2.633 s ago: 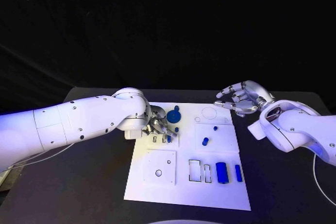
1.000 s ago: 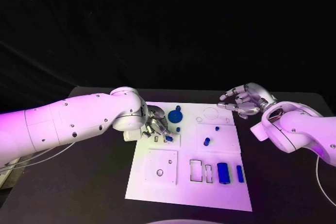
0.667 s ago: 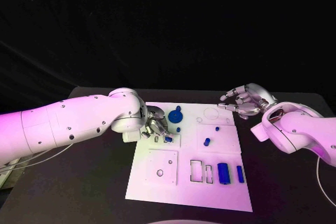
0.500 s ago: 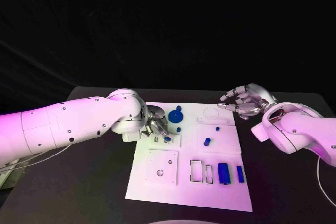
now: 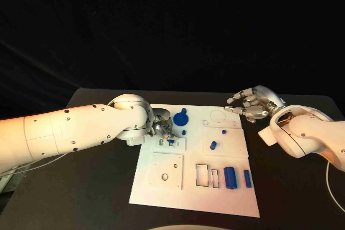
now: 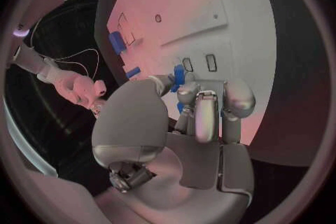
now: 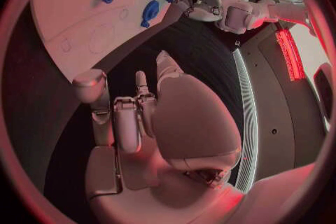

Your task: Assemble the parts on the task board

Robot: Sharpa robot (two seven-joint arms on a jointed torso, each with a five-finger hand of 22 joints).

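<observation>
The small blue part (image 5: 171, 141) is at the board's (image 5: 194, 200) far-left slots, pinched by the left robot hand (image 5: 159, 128). If tilted, it may jam or slip out. The right robot hand (image 5: 249, 104) hovers empty, fingers apart, above the desk (image 5: 86, 190).

You see two big, round white arms with smooth, shiny plastic shells. The left white arm (image 5: 72, 130) has small dark screw dots sprinkled over its shell and thin lines where the shell pieces meet. A thin white cable (image 5: 29, 162) hangs under it, far back from the hand. The right white arm (image 5: 305, 132) has a few dark dots too, and an open gap near its wrist shows dark parts inside. The left silver hand (image 5: 159, 127) and the right silver hand (image 5: 249, 104) are shiny grey metal with rounded finger pieces, dark joints and pale fingertips (image 7: 89, 79).
</observation>
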